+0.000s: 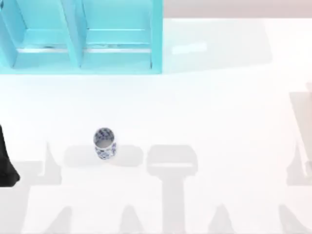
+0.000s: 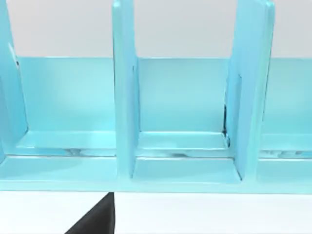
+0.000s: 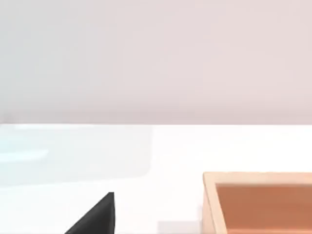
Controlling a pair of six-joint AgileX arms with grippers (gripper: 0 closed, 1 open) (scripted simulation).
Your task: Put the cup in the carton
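Top view, blue-patterned cup upright on white table, claw states indiscernible

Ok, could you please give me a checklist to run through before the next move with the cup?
1. Cup upright, mouth up: ok.
2. Nothing crowding the cup on the table: ok.
3. Cup gripped: not ok; it stands alone, and the left arm is at the table's left edge.
4. Teal shelf compartments empty: ok, as far as the left wrist view shows.
5. Brown box by the right gripper out of the cup's way: cannot tell.
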